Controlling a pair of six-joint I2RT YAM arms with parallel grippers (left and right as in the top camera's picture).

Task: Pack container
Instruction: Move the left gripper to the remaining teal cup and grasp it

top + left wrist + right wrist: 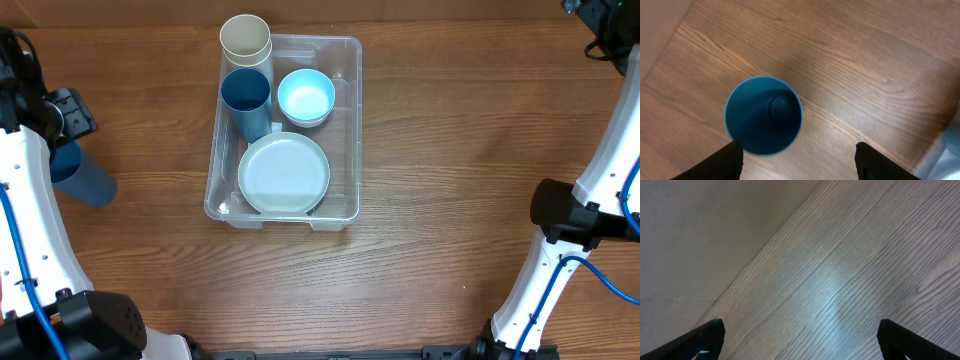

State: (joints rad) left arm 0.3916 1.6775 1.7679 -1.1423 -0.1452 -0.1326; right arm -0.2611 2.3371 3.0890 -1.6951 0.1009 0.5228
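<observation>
We see a wooden table [450, 150] with the clear plastic container [348, 150] at its middle, well apart from both arms. Inside it, a pale round plate [284, 173] lies flat at the near end. A dark blue cup [247, 100] stands beyond the plate on the left, and a light blue bowl [306, 97] sits beside that cup. A cream cup [245, 40] stands at the far left corner; we cannot tell whether it is wholly inside the rim.

One blue cup [763, 115] stands upright on the bare table, well to the left of the container. The left gripper [799, 147] hangs above it with its fingers spread wide, holding nothing. The cup sits off toward the left finger [725, 162] rather than centred between the two. The right gripper [800, 325] is also spread and empty, over bare wood near the table edge.

We judge the step in hand to be picking up this cup, the only dish in view outside the container. Next we would centre the left gripper on the cup, lower it, close on the wall or rim, then carry it over to free space in the container.
</observation>
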